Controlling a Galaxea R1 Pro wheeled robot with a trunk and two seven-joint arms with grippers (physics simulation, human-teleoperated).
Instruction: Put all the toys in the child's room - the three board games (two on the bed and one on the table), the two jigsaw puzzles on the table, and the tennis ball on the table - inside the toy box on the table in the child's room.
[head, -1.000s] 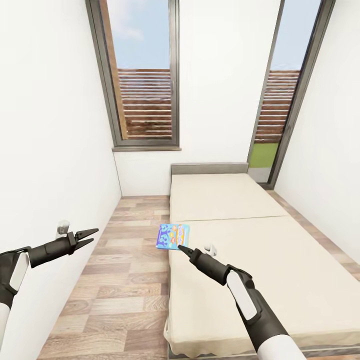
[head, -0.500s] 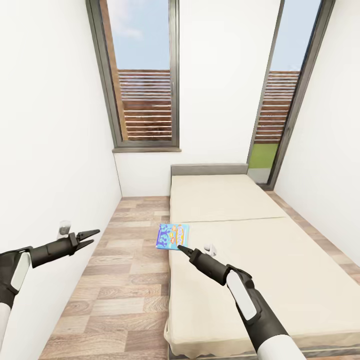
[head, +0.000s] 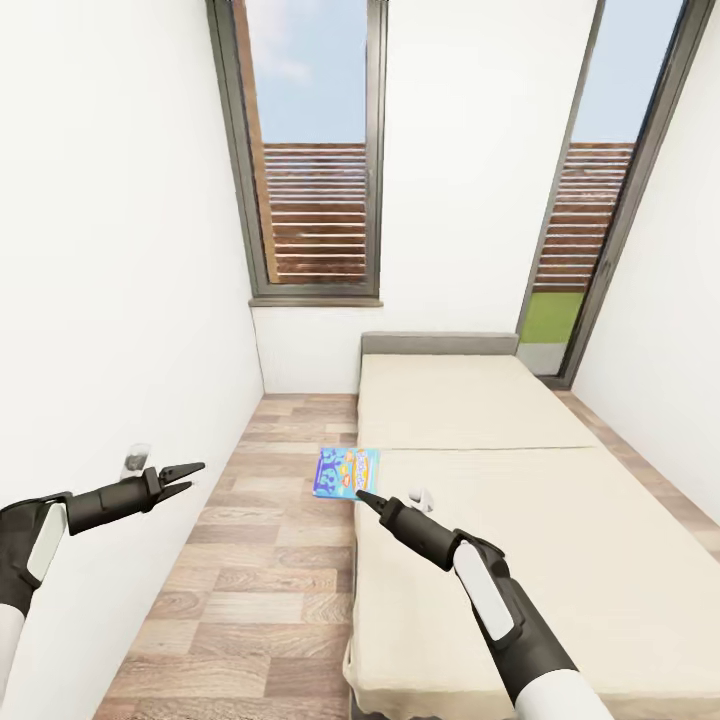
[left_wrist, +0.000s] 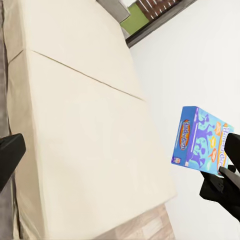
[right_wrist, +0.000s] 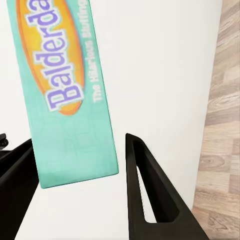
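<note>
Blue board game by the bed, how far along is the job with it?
Done: the blue board game looks picked up, hanging clear of the bed beside the mattress edge. In hand: the right gripper appears shut on its lower end, while the left gripper is open and holds nothing. Left: carrying it to the toy box and putting it in; the other toys' progress can't be judged here.

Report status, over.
Left pincer open, empty. Right pincer shut on blue board game, held up at the bed edge. Wall close on the left.
</note>
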